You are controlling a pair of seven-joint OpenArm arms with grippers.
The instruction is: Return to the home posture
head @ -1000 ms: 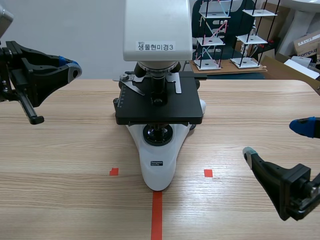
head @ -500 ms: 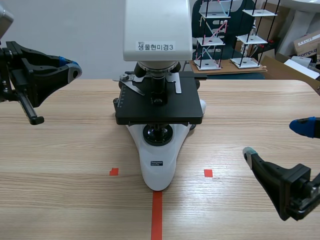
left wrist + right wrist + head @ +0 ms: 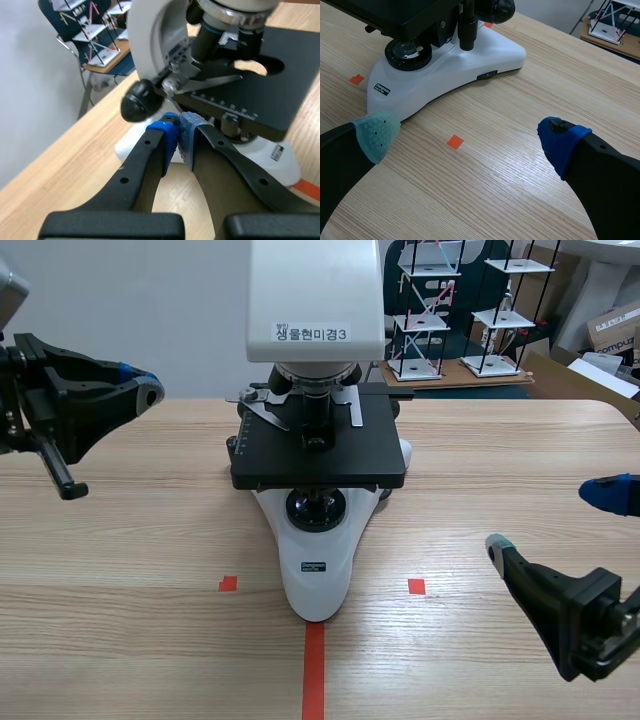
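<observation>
A white microscope [image 3: 318,440] with a black stage [image 3: 318,450] stands at the table's middle. My left gripper [image 3: 140,385] hangs raised at the far left, clear of it, its fingers shut with the blue pads [image 3: 172,137] pressed together and nothing between them. In the left wrist view the microscope's black focus knob [image 3: 140,101] lies just ahead of the fingertips. My right gripper [image 3: 467,132] stands open low at the right, over bare wood beside the microscope's white base [image 3: 450,70], holding nothing.
The wooden table [image 3: 120,540] carries an orange-red tape line [image 3: 314,670] and two small squares [image 3: 228,583]. Behind the table stand white shelf racks [image 3: 430,310] and cardboard boxes [image 3: 615,335]. The table's right edge lies close to my right arm.
The left arm has shifted slightly down. The right arm and the microscope have stayed put.
</observation>
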